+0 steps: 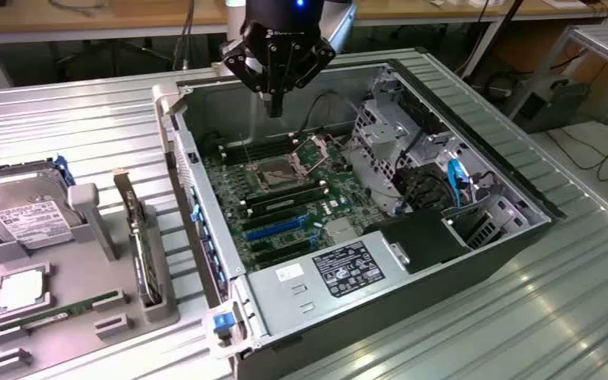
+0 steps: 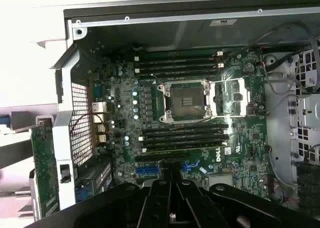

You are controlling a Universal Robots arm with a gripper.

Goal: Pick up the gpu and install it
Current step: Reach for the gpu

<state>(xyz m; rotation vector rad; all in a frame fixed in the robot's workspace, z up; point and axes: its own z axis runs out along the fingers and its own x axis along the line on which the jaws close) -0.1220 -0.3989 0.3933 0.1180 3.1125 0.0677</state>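
Note:
The gpu (image 1: 138, 237) stands on its long edge in a slot of the grey holder (image 1: 93, 261), outside the case on the exterior view's left, with its silver bracket upright at its far end. In the wrist view, the gpu (image 2: 43, 170) appears as a green board beside the case's rear wall. My gripper (image 1: 273, 109) hangs above the far end of the open computer case (image 1: 389, 261), well away from the card. Its fingers (image 2: 162, 203) are shut together with nothing between them. Below lies the motherboard (image 2: 190, 138) with blue expansion slots (image 2: 150, 169).
The holder also carries a silver hard drive (image 1: 28, 215), a green RAM stick (image 1: 56, 314) and a square chip (image 1: 19, 290). Inside the case are the open CPU socket (image 2: 186, 100), drive cages (image 1: 399, 134), cables and a black shroud (image 1: 420, 237).

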